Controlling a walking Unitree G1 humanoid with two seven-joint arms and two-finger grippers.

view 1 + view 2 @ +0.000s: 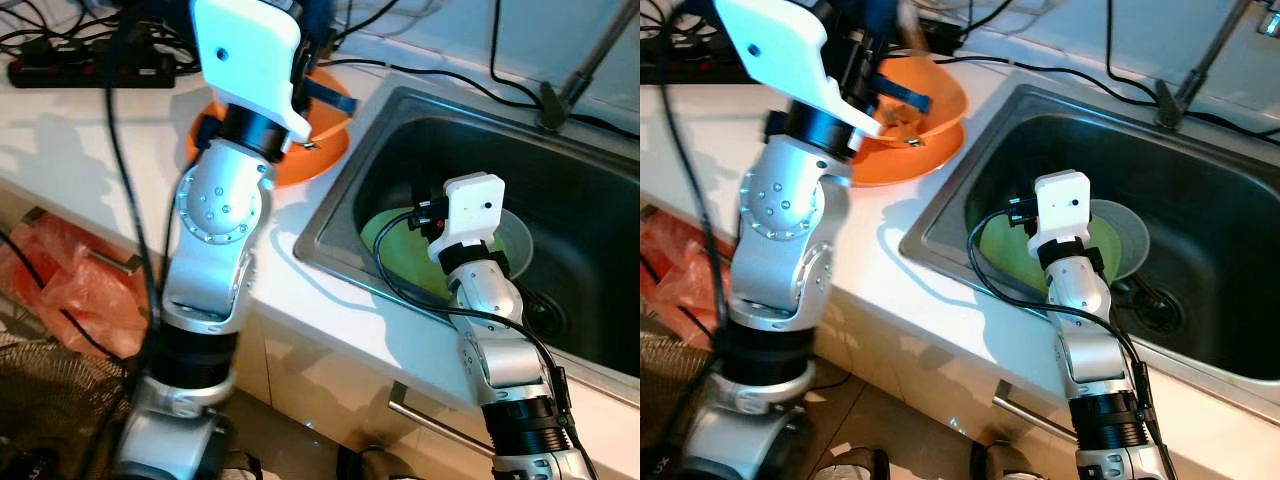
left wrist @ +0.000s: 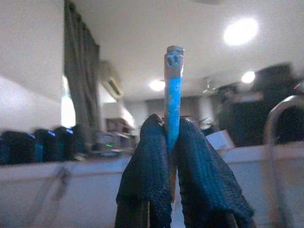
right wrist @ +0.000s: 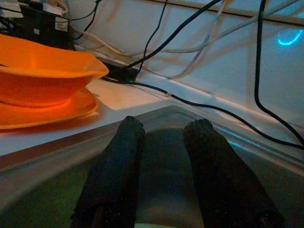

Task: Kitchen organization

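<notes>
Orange bowl (image 1: 925, 95) sits on one orange plate (image 1: 910, 160) on the counter (image 1: 700, 130). The left end effector (image 2: 172, 142), raised above them, pinches a thin blue-tinted utensil (image 2: 173, 90); lowering it into the bowl looks next. The right end effector (image 3: 164, 156), parted and empty, hovers in the sink (image 1: 580, 200) over one green plate (image 1: 395, 245) and one grey bowl (image 1: 515, 240).

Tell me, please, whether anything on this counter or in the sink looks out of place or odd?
Yes. A power strip and loose black cables lie on the white counter right beside the sink, an odd spot for electrics. Otherwise the orange bowl sits squarely on its orange plate, and nothing looks spilled.
</notes>
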